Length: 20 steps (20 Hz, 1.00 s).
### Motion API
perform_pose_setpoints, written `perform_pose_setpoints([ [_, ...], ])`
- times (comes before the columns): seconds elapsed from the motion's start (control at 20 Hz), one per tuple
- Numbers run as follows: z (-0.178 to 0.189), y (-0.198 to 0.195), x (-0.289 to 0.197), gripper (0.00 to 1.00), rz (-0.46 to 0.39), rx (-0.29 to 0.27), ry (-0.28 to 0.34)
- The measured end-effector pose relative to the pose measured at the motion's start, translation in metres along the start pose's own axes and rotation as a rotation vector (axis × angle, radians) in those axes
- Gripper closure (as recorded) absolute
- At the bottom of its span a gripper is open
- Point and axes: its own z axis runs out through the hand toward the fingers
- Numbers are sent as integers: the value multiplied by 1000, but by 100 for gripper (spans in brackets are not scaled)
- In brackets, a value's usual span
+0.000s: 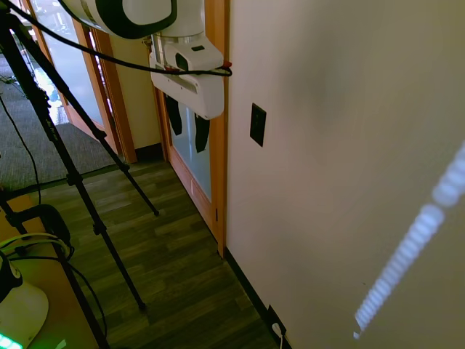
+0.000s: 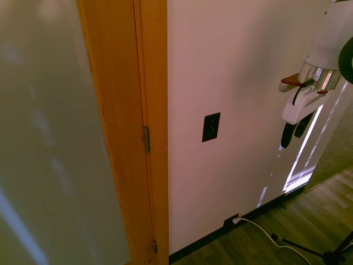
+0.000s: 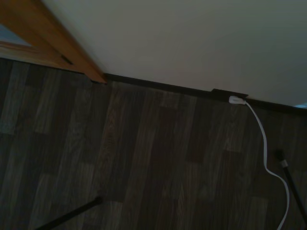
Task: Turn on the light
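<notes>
The end effector (image 1: 187,125) hangs with fingers apart, away from the black switch (image 1: 257,124) on the white wall (image 1: 349,160), above the dark wood floor (image 1: 174,254)

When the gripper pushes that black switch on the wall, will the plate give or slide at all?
Probably not. The small black rectangular switch plate sits flush on the cream wall, so it looks fixed and rigid. Likely only its centre part moves, though the rocker's detail is too small to tell. Its smooth face may let the gripper, hanging apart from the wall with fingers apart, slip off-centre.
</notes>
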Motion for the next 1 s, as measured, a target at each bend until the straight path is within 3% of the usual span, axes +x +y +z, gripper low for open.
perform_pose_setpoints([
  [0.15,-3,-6,-1,0,3,7,4],
  [0.35,-5,-60,-9,0,34,109,38],
  [0.55,23,-101,19,0,133,161,37],
  [0.7,43,-118,42,0,215,215,75],
  [1.0,57,-146,56,0,343,196,224],
])
